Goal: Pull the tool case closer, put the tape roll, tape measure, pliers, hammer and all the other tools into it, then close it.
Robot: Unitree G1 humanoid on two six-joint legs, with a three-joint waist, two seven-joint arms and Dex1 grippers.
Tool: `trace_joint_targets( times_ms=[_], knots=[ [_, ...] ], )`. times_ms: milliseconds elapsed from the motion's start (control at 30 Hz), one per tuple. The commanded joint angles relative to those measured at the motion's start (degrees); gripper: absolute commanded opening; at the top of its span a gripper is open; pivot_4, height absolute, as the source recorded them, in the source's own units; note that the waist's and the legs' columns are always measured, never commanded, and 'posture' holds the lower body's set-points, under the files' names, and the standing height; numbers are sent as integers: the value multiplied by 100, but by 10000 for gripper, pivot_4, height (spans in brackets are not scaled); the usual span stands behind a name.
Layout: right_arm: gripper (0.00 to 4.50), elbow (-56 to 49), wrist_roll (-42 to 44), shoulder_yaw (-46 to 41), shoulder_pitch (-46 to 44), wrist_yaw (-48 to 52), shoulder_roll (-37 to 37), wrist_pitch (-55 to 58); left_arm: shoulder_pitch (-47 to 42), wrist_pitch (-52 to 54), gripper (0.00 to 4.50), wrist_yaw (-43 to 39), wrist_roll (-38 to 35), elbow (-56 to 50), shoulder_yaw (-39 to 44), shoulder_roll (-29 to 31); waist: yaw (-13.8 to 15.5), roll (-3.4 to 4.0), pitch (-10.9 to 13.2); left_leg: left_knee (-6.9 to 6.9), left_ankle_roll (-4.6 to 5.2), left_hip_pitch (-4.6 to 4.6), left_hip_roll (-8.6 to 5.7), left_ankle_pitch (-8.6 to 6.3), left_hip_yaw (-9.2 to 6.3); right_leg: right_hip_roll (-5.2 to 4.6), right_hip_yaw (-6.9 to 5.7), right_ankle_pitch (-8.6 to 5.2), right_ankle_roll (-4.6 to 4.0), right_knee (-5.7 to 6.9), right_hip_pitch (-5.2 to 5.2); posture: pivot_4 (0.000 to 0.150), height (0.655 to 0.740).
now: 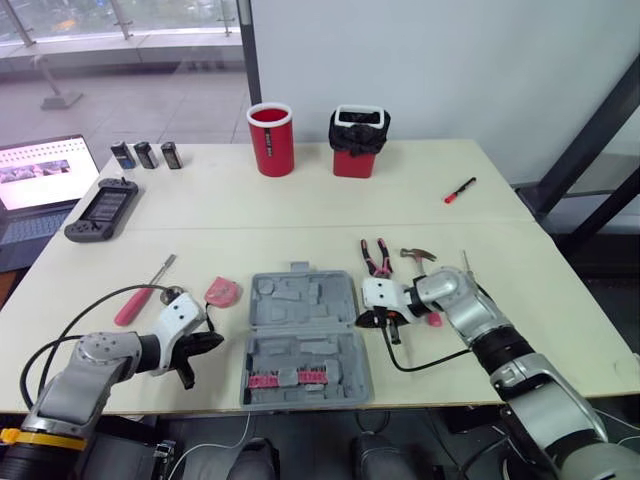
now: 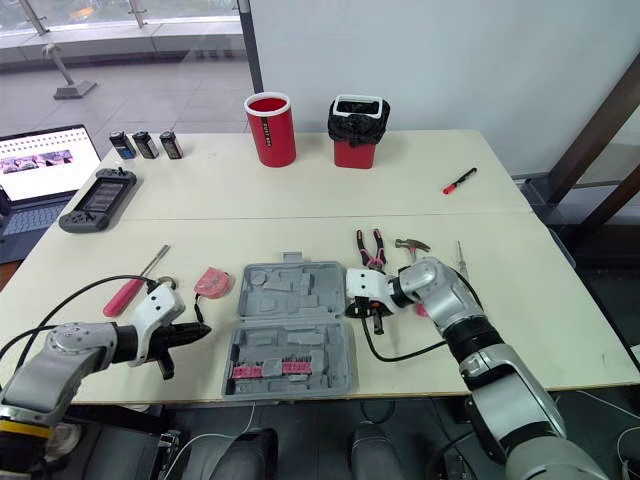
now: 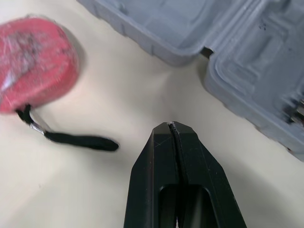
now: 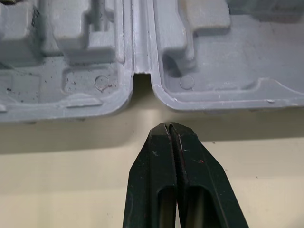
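Open case (image 1: 305, 340) lying flat on the surface (image 1: 300, 205) between the two sets of jaws, both halves up. The left jaws are pressed together and empty, their tips aimed at the gap where the case's halves meet, just short of it. The right jaws are likewise together and empty, facing the hinge notch from the opposite side and apart from it. The tape measure (image 1: 222, 292) lies just beside the left jaws, its strap nearest their tips. The pliers (image 1: 376, 257) and hammer (image 1: 418, 256) lie behind the right jaws.

Step, as judged: the case looks drawn in and loading has not begun. The next move calls for moving the left jaws, still shut, on to the case's left side at the hinge, while the right stay shut at its right side. Both forearms lie low over the surface, angled inward; the right wrist is bent back toward the case.
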Motion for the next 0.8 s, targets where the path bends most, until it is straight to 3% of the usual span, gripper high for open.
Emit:
trace_joint_targets(
  times_ms=[33, 333, 800],
  knots=[
    [1021, 79, -101, 70, 33, -46, -203, 33, -296, -242, 0, -81, 22, 182, -179, -169, 14, 0, 0, 1, 0, 0, 0, 0, 0, 0, 0, 0, 0, 0, 0, 1500, 7400],
    [1021, -239, 38, 94, 260, 9, -136, 138, -887, -263, 0, -50, 182, 460, -849, -814, 31, -1, -1, 4, 0, -2, 0, 0, 0, 0, -1, 2, 5, 1, 1, 1500, 7400],
    [1021, -28, -25, 93, -19, -119, -81, 107, -1218, -331, 0, 315, 356, 862, -724, -1063, 106, -2, -1, 7, 0, -1, 0, 0, 0, 1, -1, 2, 3, 1, 0, 1500, 7400]
  ],
)
